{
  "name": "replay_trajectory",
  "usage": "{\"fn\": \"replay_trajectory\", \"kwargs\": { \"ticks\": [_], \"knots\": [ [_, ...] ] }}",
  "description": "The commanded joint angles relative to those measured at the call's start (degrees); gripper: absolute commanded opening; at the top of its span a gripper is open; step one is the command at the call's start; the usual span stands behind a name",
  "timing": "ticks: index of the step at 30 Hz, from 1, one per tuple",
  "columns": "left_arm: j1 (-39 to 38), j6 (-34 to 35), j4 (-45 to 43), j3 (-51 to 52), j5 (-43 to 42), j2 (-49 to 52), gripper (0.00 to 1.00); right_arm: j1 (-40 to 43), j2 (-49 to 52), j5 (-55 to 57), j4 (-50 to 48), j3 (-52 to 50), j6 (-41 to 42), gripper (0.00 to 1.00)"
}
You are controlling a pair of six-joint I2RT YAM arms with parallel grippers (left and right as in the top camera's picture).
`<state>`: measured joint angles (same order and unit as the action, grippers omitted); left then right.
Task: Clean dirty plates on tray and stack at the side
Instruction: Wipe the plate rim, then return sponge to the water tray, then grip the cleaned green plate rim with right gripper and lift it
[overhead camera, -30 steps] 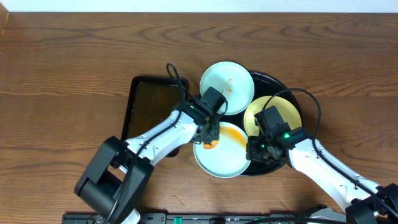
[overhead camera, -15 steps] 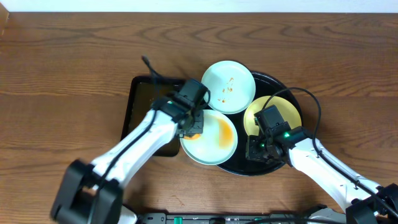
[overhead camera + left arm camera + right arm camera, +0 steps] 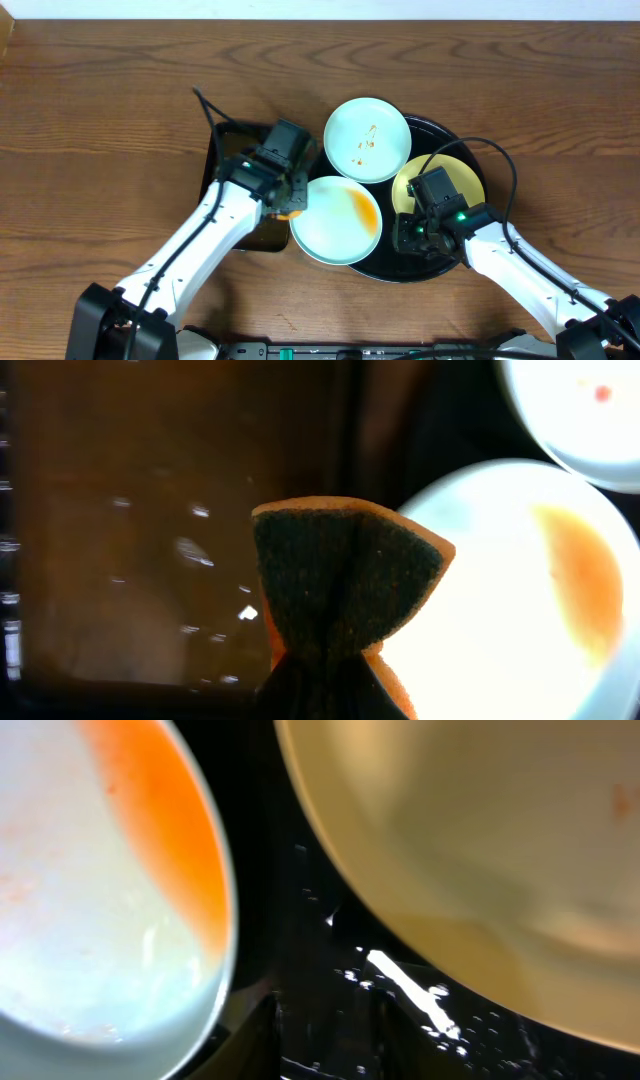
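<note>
My left gripper [image 3: 290,205] is shut on an orange sponge with a dark scouring face [image 3: 345,570], at the left edge of the near mint plate [image 3: 335,222], which has an orange sauce smear on its right side [image 3: 160,830]. That plate overhangs the left rim of the round black tray [image 3: 455,135]. The far mint plate [image 3: 366,140] has small orange specks. The yellow plate [image 3: 455,180] is partly hidden by my right arm. My right gripper [image 3: 413,240] sits low on the tray between the near mint and yellow plates [image 3: 480,860], its dark fingers [image 3: 330,1040] slightly open.
A smaller rectangular dark tray [image 3: 225,165] lies left of the round tray, under my left arm; it fills the left of the left wrist view [image 3: 130,530]. Brown wooden table [image 3: 100,120] surrounds everything.
My left arm has swung left with the sponge, from the middle of the near mint plate to its left edge. That plate has slid up and left. The right arm has not moved.
</note>
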<state>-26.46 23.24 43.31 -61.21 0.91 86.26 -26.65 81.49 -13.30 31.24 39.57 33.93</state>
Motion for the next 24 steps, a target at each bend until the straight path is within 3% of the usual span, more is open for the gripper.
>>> {"fn": "replay_trajectory", "kwargs": {
  "ticks": [1,8,18,24],
  "knots": [
    [4.2,0.0,0.1,-1.4,4.8,-0.3,0.1,-0.8,0.2,-3.0,-1.6,0.0,-0.2,0.3],
    [11.2,4.1,0.0,-1.1,4.7,-0.2,0.11,-1.0,1.5,-4.0,-2.9,0.0,-0.1,0.3],
    [12.0,4.1,0.0,-0.7,4.7,-0.2,0.15,-2.7,8.8,-8.2,-9.4,0.0,0.8,0.26],
    [12.0,4.1,0.2,-0.7,4.7,-0.2,0.16,-2.7,10.6,-7.9,-11.8,0.0,1.4,0.11]
  ]
}}
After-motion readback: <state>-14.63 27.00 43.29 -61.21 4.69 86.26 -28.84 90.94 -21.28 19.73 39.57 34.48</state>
